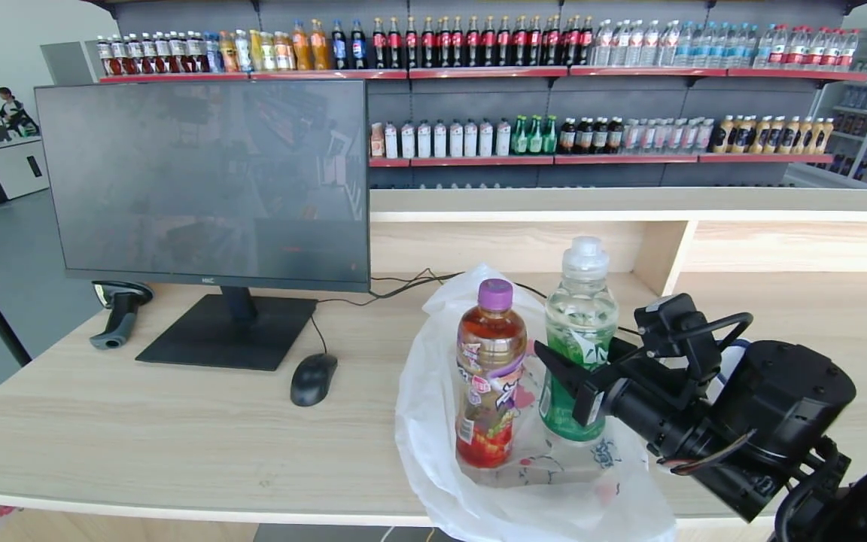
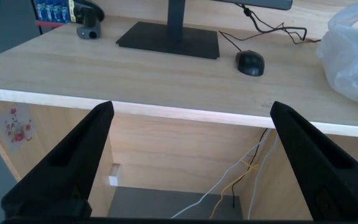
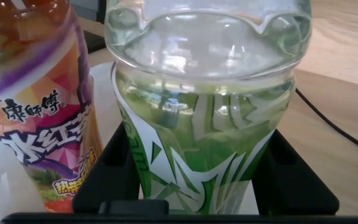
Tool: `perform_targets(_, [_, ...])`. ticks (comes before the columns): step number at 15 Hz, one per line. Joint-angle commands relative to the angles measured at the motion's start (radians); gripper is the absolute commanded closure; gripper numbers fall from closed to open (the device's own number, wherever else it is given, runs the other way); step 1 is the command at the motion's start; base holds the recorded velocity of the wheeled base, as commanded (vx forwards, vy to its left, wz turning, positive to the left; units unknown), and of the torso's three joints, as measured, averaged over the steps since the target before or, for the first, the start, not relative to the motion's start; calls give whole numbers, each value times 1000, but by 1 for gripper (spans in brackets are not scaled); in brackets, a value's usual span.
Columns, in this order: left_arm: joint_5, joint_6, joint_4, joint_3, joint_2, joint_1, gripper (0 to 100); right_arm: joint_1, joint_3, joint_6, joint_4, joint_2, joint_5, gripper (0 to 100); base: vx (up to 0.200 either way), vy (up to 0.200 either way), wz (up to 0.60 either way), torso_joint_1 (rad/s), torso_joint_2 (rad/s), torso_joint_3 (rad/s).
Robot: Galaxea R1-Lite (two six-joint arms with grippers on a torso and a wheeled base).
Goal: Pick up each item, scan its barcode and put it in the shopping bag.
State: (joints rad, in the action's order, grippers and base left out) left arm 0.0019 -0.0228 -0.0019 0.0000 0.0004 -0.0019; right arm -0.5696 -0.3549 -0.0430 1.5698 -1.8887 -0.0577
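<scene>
Green-label bottle [image 1: 580, 331] stands upright on the white shopping bag [image 1: 433, 421], which lies spread on the tabletop [image 1: 177, 429] at about 5 o'clock from the monitor [image 1: 208, 181]. The right gripper [image 1: 576, 376] comes in from 4 o'clock and grasps this bottle low on its label. In the right wrist view its black fingers [image 3: 104, 168] press against both sides of the bottle. A red tea bottle [image 1: 490, 376] with a purple cap stands upright just beside it at 9 o'clock, also on the bag. The left gripper [image 2: 191, 162] hangs in front of the tabletop's front edge, jaws spread wide and holding nothing. A black mouse [image 1: 313, 379] lies at 9 o'clock from the bag, and a handheld scanner [image 1: 119, 312] sits at 8 o'clock from the monitor, near the tabletop's left edge.
</scene>
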Motion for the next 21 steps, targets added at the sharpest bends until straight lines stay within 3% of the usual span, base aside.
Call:
perform_targets(1, [0,0,-1,0,0,0,0,-1,-26,3,1,-20,-1,100,0,0,0,0,0,0])
perform_targets(21, [1,0,-1,0,0,0,0,0,71,18,1,-27,-1,100,0,0,0,0,0,0])
